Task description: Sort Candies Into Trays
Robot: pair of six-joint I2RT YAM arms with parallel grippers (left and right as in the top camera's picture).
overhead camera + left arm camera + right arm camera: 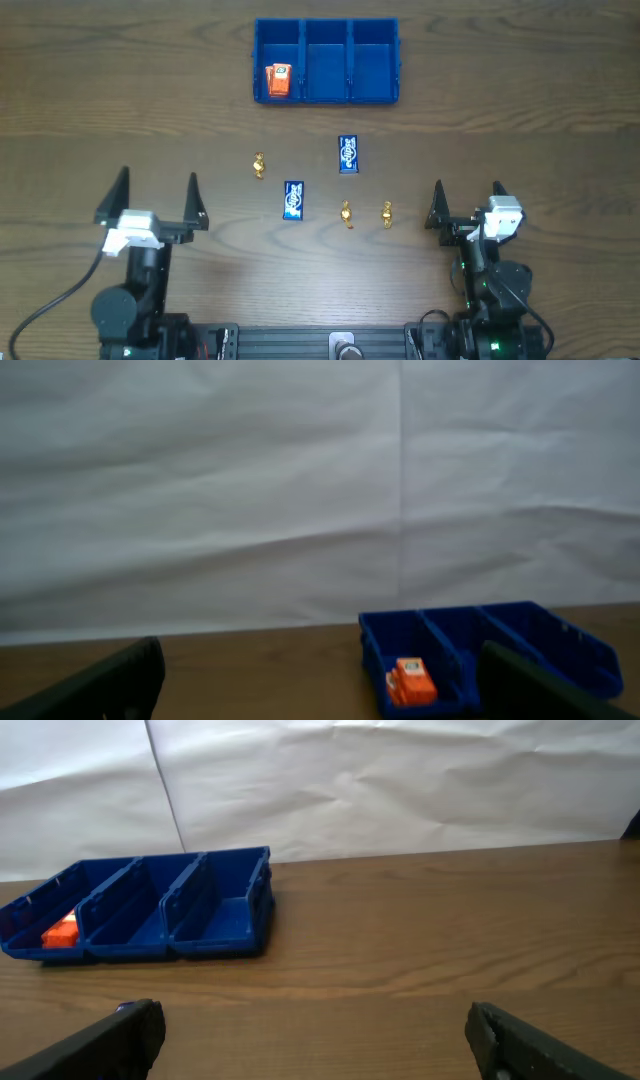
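Orange candy (pixel 278 80) alone in the tray's (pixel 326 60) left bin — sorted, likely; left end effector (pixel 157 180) and right end effector (pixel 467 190) both open, empty

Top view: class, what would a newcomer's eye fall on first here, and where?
The blue tray at the table's far edge stands out, with orange candy in its left compartment. Scattered on the wood in front of it lie two blue candy bars and three gold candies.
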